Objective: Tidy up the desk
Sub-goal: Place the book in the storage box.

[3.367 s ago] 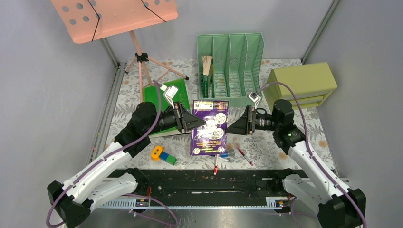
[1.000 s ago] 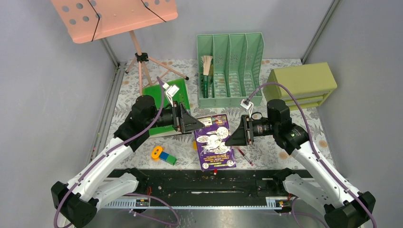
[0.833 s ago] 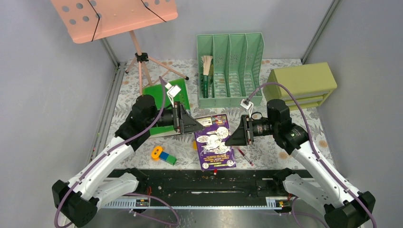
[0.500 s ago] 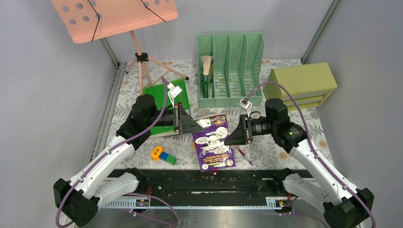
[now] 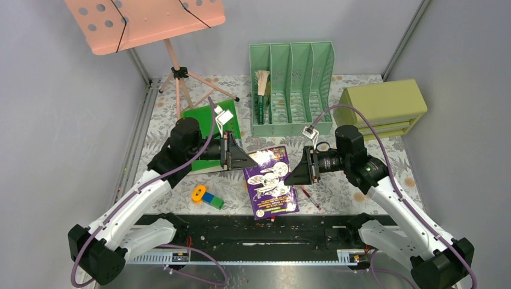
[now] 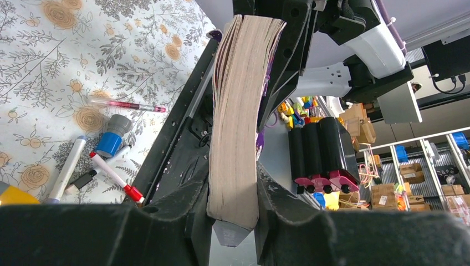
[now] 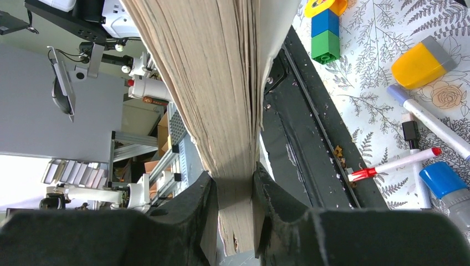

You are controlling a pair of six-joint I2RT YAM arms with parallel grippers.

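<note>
A thick purple book (image 5: 270,180) hangs tilted above the fern-printed desk (image 5: 352,192), held from both sides. My left gripper (image 5: 254,161) is shut on its upper left corner. In the left wrist view the tan page block (image 6: 238,111) is pinched in my left gripper (image 6: 233,185). My right gripper (image 5: 288,179) is shut on the book's right edge. The right wrist view shows the pages (image 7: 221,100) wedged in my right gripper (image 7: 233,191).
A green file rack (image 5: 292,90) stands at the back and an olive drawer box (image 5: 381,105) at the right. A pink music stand (image 5: 144,21) is back left, and a green book (image 5: 196,117) lies under the left arm. Toy blocks (image 5: 206,197), pens (image 5: 310,195) and markers (image 6: 111,138) lie near the front rail.
My left gripper has closed on the book's left corner. The book has tilted and shifted slightly left, with the right gripper now holding it.
</note>
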